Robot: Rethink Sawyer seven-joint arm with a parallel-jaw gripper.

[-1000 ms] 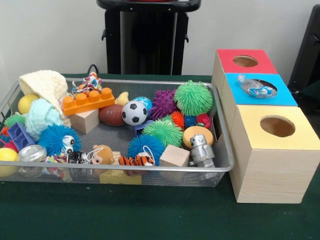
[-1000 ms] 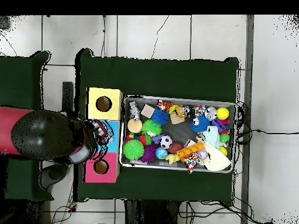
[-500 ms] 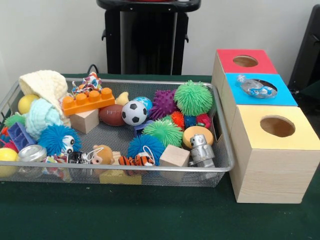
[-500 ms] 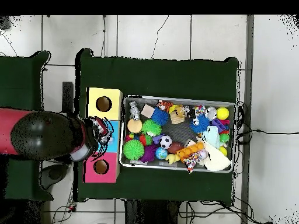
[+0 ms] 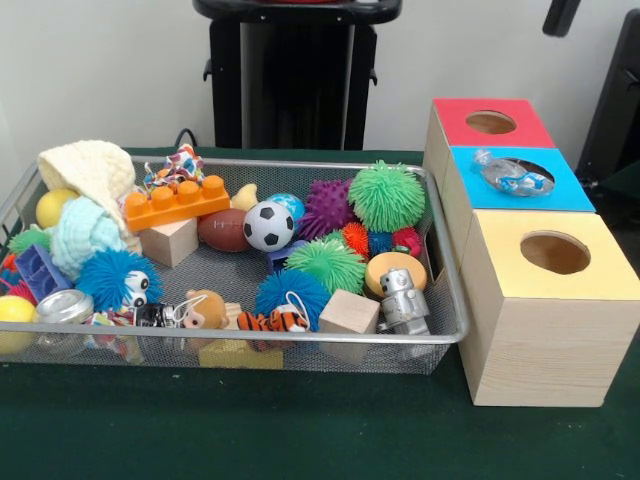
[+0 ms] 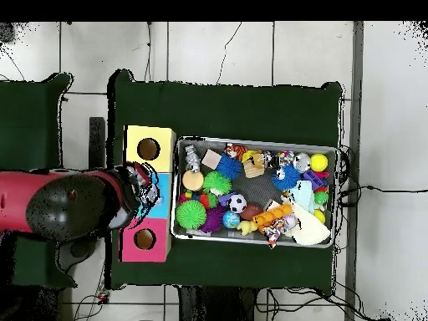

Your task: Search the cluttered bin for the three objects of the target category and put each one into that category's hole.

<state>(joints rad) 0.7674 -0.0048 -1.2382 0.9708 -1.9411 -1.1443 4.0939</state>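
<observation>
The cluttered bin (image 5: 250,335) is a silver wire-mesh basket full of toys; it also shows in the overhead view (image 6: 255,140). Right of it stand three wooden boxes with holes: red-topped (image 5: 455,125), blue-topped (image 5: 470,190) and yellow-topped (image 5: 505,265). A clear and blue toy (image 5: 510,175) lies across the blue box's hole. In the overhead view my gripper (image 6: 144,187) hangs over the blue box (image 6: 165,188), away from the bin. I cannot see whether it holds anything. In the front view only a dark part of the arm (image 5: 558,15) shows at the top right edge.
The bin holds a green spiky ball (image 5: 386,195), a soccer ball (image 5: 268,225), a brown football (image 5: 222,230), an orange brick (image 5: 177,202), a silver robot (image 5: 403,300), wooden cubes (image 5: 348,312) and knitted cloths (image 5: 90,170). The black pedestal (image 5: 295,70) stands behind.
In the overhead view the arm has shifted a little over the boxes. A dark part of the arm has come into the front view at the top right. The toys have not moved.
</observation>
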